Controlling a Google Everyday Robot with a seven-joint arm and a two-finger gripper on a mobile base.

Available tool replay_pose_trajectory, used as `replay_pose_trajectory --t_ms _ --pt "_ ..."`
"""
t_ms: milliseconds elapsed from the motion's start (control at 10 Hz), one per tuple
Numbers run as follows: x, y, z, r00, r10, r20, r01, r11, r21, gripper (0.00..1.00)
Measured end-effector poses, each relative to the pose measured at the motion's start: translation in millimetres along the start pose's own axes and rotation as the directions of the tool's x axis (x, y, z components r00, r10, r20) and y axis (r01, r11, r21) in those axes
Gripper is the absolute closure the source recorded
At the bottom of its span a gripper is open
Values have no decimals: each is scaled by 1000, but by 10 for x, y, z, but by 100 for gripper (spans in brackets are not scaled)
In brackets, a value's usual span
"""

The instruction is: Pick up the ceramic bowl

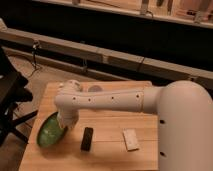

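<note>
The ceramic bowl (50, 131), wide and glossy green inside, is at the front left of the wooden table (110, 152). It is tilted steeply on edge, with its inside facing left and toward the front. My gripper (64, 121) is at the end of the white arm, right against the bowl's upper right rim. It is shut on the rim and holds the bowl tipped up off the table top. The arm hides the fingers for the most part.
A black rectangular object (87, 138) lies just right of the bowl. A pale flat block (131, 139) lies further right. A small pale round object (95, 89) peeks out behind the arm. A black chair (12, 100) stands left of the table.
</note>
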Motion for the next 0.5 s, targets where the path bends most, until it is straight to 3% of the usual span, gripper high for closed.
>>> replay_pose_trajectory --t_ms 500 --pt "26 19 -106 1000 1 -4 -1 1000 -3 89"
